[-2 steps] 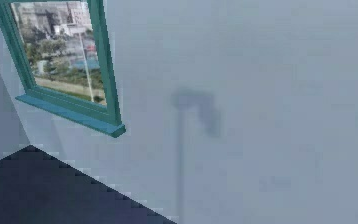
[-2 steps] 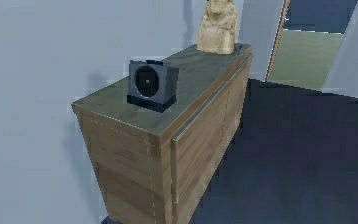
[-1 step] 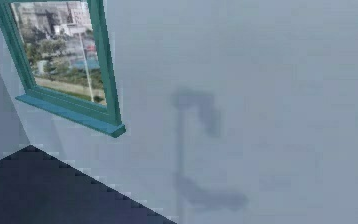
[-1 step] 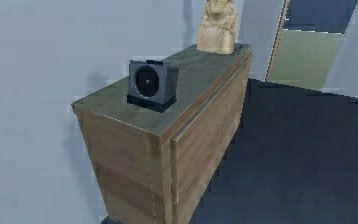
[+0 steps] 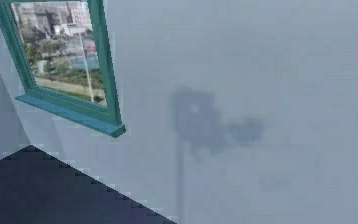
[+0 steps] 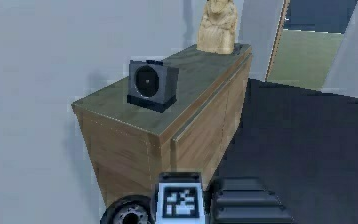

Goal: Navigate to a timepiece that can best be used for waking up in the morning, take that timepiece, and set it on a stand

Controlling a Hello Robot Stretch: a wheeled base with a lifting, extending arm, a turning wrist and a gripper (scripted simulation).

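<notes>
Nearest the camera, just before the dresser's (image 6: 137, 140) near end, sits the gripper's (image 6: 127, 214) dark round body at the bottom edge. Its far end cannot be made out, so I cannot tell how the jaws stand or whether it holds anything. Beside it come a white marker square (image 6: 182, 200) and then the dark arm (image 6: 249, 200). On the dresser's top, at that near end, stands the clock (image 6: 150, 83), a dark cube on a flat base. It is upright, its round face turned toward the camera and a little to the arm side view's left; no side looks clearly longer than another. At the dresser's far end stands a tan statue (image 6: 218, 25), well apart from the clock. Beyond the dresser is a doorway (image 6: 312, 40). Ahead, a teal-framed window (image 5: 62, 50) is set in a grey wall (image 5: 267, 80).
</notes>
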